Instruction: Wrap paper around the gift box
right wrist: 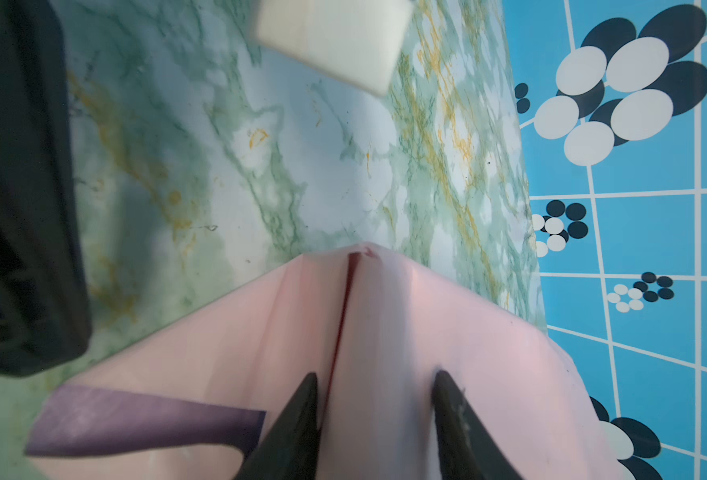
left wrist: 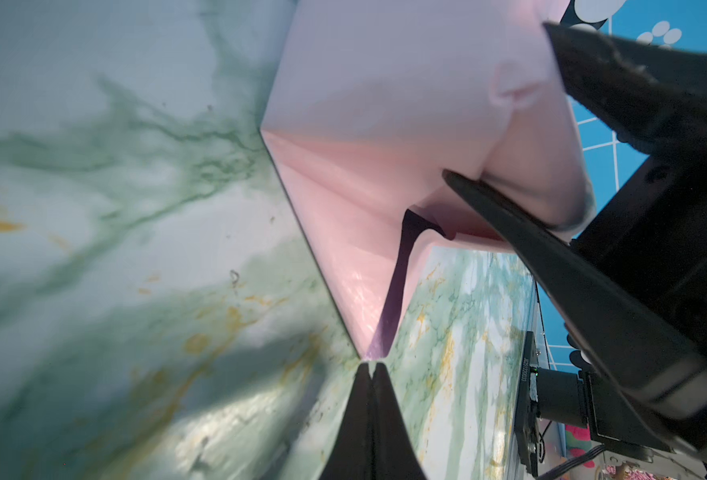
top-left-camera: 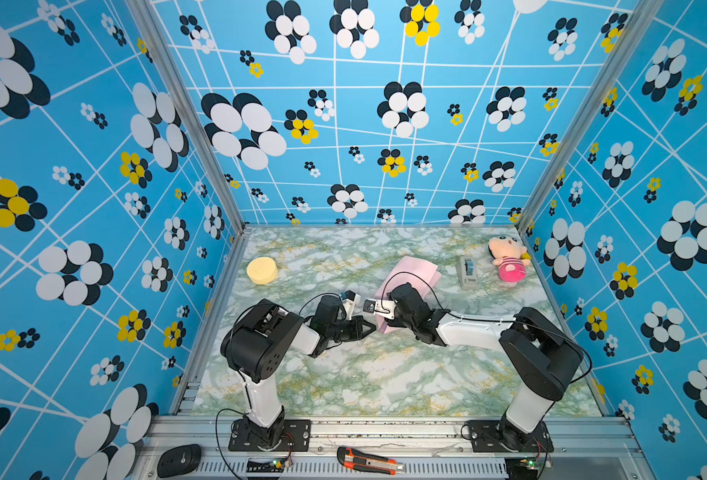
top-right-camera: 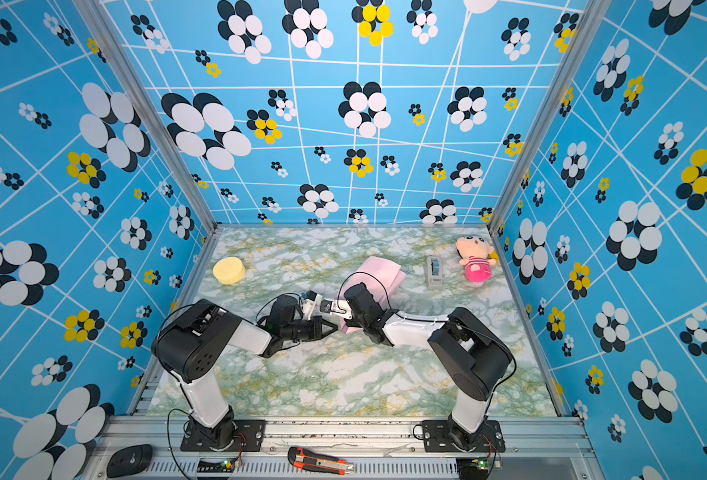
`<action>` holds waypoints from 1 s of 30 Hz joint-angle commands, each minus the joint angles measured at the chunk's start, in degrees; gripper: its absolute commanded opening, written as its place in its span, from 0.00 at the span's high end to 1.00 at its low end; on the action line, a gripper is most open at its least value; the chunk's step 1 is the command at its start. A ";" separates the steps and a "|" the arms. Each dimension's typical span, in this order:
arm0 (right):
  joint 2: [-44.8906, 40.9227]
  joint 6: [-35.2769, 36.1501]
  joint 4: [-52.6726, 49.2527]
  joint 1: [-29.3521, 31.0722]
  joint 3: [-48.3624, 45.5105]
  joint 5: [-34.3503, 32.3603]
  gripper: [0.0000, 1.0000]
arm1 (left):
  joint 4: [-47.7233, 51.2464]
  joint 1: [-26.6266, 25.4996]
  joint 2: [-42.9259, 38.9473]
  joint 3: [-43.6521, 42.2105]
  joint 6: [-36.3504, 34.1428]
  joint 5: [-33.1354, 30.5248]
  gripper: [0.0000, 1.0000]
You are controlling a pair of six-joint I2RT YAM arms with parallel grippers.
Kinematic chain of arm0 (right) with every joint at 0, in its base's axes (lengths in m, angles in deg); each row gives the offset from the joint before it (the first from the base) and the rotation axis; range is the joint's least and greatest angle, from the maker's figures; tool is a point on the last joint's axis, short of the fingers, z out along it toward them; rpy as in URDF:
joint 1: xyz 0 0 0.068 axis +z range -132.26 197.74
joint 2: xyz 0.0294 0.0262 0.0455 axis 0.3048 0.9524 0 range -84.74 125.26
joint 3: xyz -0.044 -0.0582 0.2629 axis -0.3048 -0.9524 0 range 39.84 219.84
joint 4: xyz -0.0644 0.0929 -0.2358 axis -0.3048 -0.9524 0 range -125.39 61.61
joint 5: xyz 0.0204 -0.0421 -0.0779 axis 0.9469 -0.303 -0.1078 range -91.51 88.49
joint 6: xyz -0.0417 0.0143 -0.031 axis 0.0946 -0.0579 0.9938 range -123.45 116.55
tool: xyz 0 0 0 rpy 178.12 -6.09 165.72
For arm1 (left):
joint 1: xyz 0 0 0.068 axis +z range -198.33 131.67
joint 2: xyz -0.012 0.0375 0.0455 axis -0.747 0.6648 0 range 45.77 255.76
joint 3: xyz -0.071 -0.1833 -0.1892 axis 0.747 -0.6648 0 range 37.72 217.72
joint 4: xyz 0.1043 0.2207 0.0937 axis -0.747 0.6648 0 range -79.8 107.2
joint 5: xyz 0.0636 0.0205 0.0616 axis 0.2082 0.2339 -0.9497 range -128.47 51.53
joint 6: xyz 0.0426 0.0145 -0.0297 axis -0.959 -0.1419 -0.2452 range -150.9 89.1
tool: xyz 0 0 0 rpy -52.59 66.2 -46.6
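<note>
The paper (top-left-camera: 410, 270) (top-right-camera: 379, 270) lies folded over a raised block in the middle of the table, pale pink side out. A lilac strip (right wrist: 136, 419) shows at one flap. The gift box is hidden under the paper. My right gripper (right wrist: 376, 374) straddles the covered block, and its fingers (left wrist: 530, 241) press the paper from both sides. In both top views its own wrist hides it. My left gripper (left wrist: 370, 365) (top-left-camera: 372, 326) (top-right-camera: 335, 328) is shut, low over the table. Its tips meet the pointed end of a paper flap (left wrist: 379, 332).
A yellow round sponge (top-left-camera: 262, 270) sits at the back left. A grey tape dispenser (top-left-camera: 467, 272) and a pink plush doll (top-left-camera: 508, 257) are at the back right. A utility knife (top-left-camera: 368, 460) lies on the front rail. The two wrists nearly touch.
</note>
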 commanded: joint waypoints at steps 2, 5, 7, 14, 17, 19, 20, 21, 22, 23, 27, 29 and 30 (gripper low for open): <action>-0.88 -0.43 -2.06 -0.13 -1.60 1.20 0.54 | -5.37 0.39 3.23 2.90 2.79 -0.18 0.99; -0.88 -0.43 -2.05 -0.08 -1.52 1.29 0.54 | -6.55 0.44 4.57 4.61 3.91 -1.25 0.99; -0.88 -0.49 -2.04 -0.14 -1.61 1.29 0.55 | -6.43 0.52 5.36 5.62 4.68 -2.70 1.00; -0.97 -0.44 -1.99 -0.12 -1.60 1.29 0.55 | -3.55 0.96 7.45 7.58 5.14 -6.35 1.00; -0.97 -0.43 -1.97 -0.12 -1.69 1.38 0.55 | -1.71 0.97 8.79 8.89 5.44 -6.44 1.00; -0.97 -0.43 -1.95 -0.13 -1.69 1.37 0.55 | -0.16 0.87 9.18 9.32 5.21 -5.90 1.00; -1.01 -0.37 -1.95 -0.16 -1.78 1.29 0.55 | 0.76 0.80 9.01 9.28 4.72 -5.67 1.00; -0.95 -0.34 -1.97 -0.10 -1.78 1.29 0.55 | 1.99 0.78 8.73 9.03 3.95 -5.53 1.00; -0.97 -0.34 -1.92 -0.10 -1.76 1.29 0.55 | 3.53 0.79 8.36 8.68 3.14 -5.31 1.00; -0.97 -0.25 -1.92 -0.11 -1.82 1.29 0.55 | 5.02 0.79 8.05 8.58 2.38 -4.80 1.00; -1.05 -0.25 -1.95 -0.15 -1.78 1.29 0.55 | 13.91 0.70 5.53 7.76 -1.76 -4.23 1.00; -1.06 -0.16 -1.95 -0.12 -1.77 1.29 0.55 | 19.30 0.61 3.96 7.97 -3.97 -4.50 1.00; -1.07 -0.16 -1.95 -0.08 -1.74 1.29 0.55 | 21.98 0.55 3.21 8.29 -5.24 -4.74 1.00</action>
